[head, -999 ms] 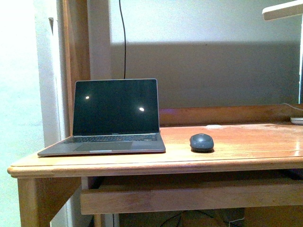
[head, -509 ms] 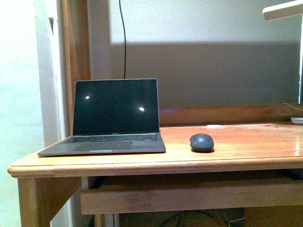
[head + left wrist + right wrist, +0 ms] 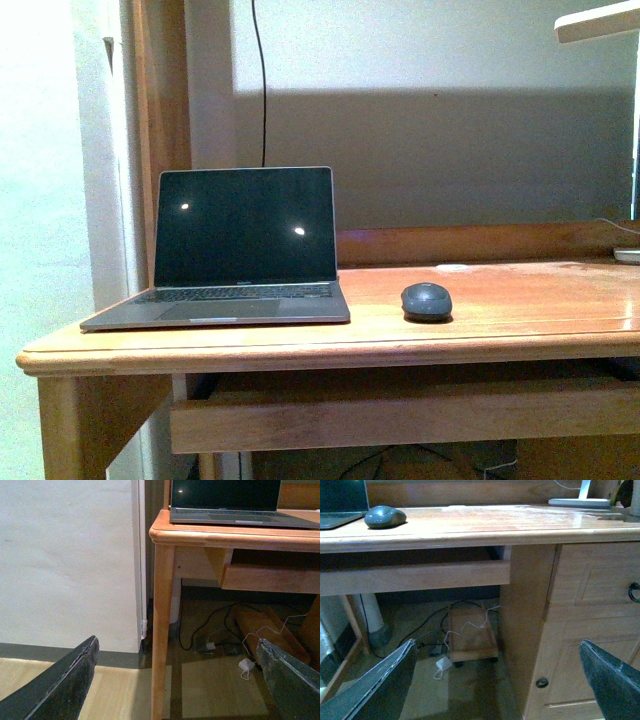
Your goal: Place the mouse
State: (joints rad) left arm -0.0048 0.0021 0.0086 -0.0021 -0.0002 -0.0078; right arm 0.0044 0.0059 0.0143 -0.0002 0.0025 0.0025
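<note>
The dark grey oval mouse (image 3: pixel 427 301) lies on the wooden desk (image 3: pixel 520 325), just right of the open laptop (image 3: pixel 240 250). It also shows in the right wrist view (image 3: pixel 385 517) near the desk's front edge. Neither arm shows in the front view. My left gripper (image 3: pixel 177 672) is open and empty, held low below desk height by the desk's left leg (image 3: pixel 162 630). My right gripper (image 3: pixel 497 675) is open and empty, held low in front of the desk's drawer cabinet (image 3: pixel 590 625).
A white lamp base (image 3: pixel 580 502) stands at the desk's back right. Cables and a white adapter (image 3: pixel 246 665) lie on the floor under the desk, beside a small wooden trolley (image 3: pixel 470 635). A white wall (image 3: pixel 65 560) stands left of the desk.
</note>
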